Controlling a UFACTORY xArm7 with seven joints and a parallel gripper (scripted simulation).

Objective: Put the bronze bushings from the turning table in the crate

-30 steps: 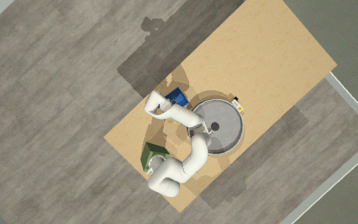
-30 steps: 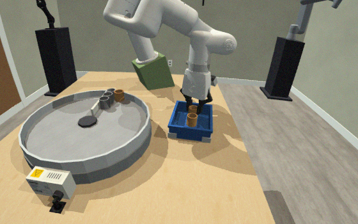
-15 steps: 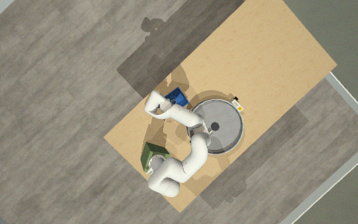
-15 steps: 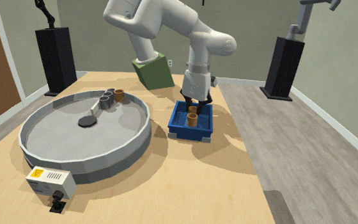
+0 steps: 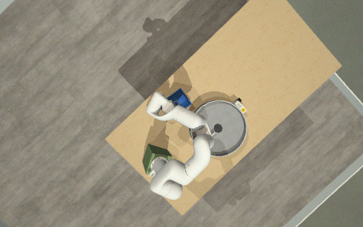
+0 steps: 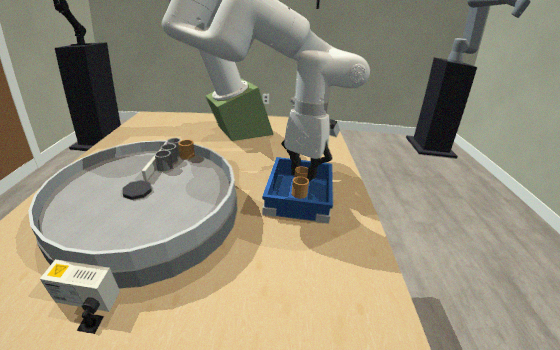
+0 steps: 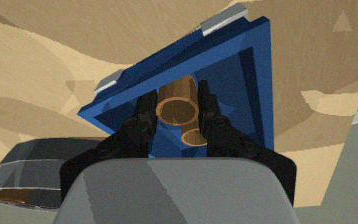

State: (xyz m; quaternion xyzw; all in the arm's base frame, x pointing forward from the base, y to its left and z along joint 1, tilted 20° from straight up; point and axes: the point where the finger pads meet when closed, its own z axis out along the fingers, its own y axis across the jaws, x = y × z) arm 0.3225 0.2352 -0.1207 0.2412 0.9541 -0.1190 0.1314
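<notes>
My gripper (image 6: 304, 173) (image 7: 177, 92) is shut on a bronze bushing (image 6: 301, 171) (image 7: 177, 89), low inside the blue crate (image 5: 186, 96) (image 6: 296, 210) (image 7: 263, 75). A second bronze bushing (image 6: 300, 188) (image 7: 194, 137) stands in the crate close beside the held one. A third bronze bushing (image 6: 186, 150) is on the grey turning table (image 5: 231, 113) (image 6: 89, 220) (image 7: 40, 150), at its far side. Three steel bushings (image 6: 163, 161) stand in a row beside it. Whether the held bushing touches the crate floor is hidden.
A pale bar (image 6: 149, 168) and a dark hub (image 5: 218, 128) (image 6: 136, 190) are on the turning table. A white box with a yellow label (image 5: 240, 107) (image 6: 81, 284) stands at its outer edge. The arm's green base block (image 5: 146, 157) (image 6: 246, 117) stands at the table's far end.
</notes>
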